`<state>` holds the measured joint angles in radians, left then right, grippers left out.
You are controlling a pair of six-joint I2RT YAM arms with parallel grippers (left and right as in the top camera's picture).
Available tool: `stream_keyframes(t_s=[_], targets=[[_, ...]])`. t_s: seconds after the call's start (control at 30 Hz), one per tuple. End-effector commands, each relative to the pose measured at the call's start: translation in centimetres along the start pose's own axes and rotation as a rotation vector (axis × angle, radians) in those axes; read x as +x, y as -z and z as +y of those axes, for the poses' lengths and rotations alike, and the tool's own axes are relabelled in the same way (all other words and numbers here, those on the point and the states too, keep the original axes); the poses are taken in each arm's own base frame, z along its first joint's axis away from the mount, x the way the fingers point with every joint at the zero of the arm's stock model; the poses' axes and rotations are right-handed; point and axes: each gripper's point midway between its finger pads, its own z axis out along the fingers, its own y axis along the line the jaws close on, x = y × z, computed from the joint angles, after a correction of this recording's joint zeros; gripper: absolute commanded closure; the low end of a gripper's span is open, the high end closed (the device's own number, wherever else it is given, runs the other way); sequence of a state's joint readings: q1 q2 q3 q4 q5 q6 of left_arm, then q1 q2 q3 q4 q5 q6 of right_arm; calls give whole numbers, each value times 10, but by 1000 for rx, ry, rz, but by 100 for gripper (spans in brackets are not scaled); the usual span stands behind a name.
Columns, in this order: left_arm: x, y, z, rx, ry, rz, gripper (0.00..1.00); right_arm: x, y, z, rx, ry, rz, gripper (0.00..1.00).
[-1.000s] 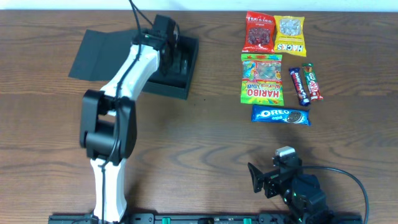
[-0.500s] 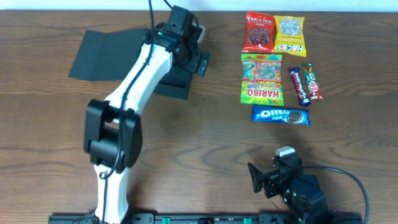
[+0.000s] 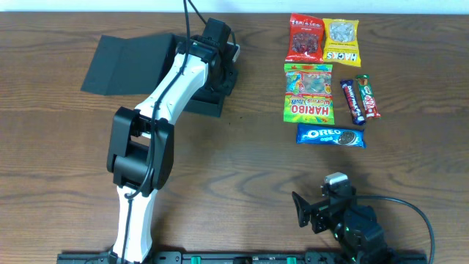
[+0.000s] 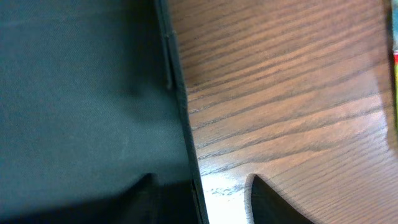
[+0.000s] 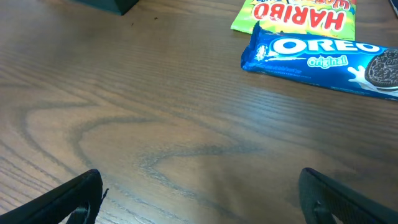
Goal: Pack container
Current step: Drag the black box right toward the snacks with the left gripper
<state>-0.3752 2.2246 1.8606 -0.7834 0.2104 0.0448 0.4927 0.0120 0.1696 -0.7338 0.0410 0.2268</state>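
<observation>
Since the box has to sit steady and open before any snack goes in, my left fingers (image 4: 273, 205) straddle the right-hand wall of the container (image 3: 201, 105) — one tip inside over the dark floor, the other outside, low over the tabletop (image 3: 242, 169). They are spread, and a strip of bare wood shows between the outer tip and the wall, so they grip nothing. I judge this stance lets me nudge or brace the box by that wall. The lid flap (image 3: 121, 62) lies flat, across the box from these fingers, beyond the inner tip.

My right fingers (image 5: 74, 199) are wide apart and empty, low over the wood and well apart from the container. The Oreo packet (image 5: 317, 53) lies ahead of them, to the right, and the Haribo bag (image 5: 292, 15) is just beyond it — handy for a first pick, I think.

My own arm covers most of the box from above, so I cannot tell whether anything lies inside. The inner tip is dark on dark and barely reads. A sliver of bright wrapper is cut off past my outer left tip, and I cannot tell which packet it is.
</observation>
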Motion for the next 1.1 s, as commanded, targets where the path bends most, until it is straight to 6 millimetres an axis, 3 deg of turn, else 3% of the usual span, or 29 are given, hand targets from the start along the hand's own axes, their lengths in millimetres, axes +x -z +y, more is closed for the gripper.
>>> stream_keyframes(t_s=[0.0, 0.1, 0.13, 0.2, 0.3, 0.5, 0.73, 1.0, 1.03, 1.07], targets=[[6, -6, 2, -1, 4, 24, 73, 1, -1, -2, 10, -8, -1, 1], [6, -6, 4, -16, 4, 24, 93, 1, -1, -2, 10, -8, -1, 1], [6, -6, 5, -22, 3, 24, 94, 1, -1, -2, 10, -8, -1, 1], [6, -6, 9, -43, -4, 24, 94, 1, -1, -2, 10, -8, -1, 1], [11, -6, 8, -38, -151, 47, 94, 1, -1, -2, 10, -8, -1, 1], [48, -2, 3, -10, -302, 201, 94, 1, -1, -2, 10, -8, -1, 1], [100, 8, -24, -1, -716, 441, 94, 1, -1, -2, 10, -8, -1, 1], [120, 11, -59, 82, -891, 499, 94, 1, -1, -2, 10, -8, -1, 1], [119, 10, -59, 57, -898, 500, 90, 1, -1, -2, 10, -8, -1, 1], [115, 10, -56, 5, -873, 499, 72, 1, -1, -2, 10, -8, -1, 1]])
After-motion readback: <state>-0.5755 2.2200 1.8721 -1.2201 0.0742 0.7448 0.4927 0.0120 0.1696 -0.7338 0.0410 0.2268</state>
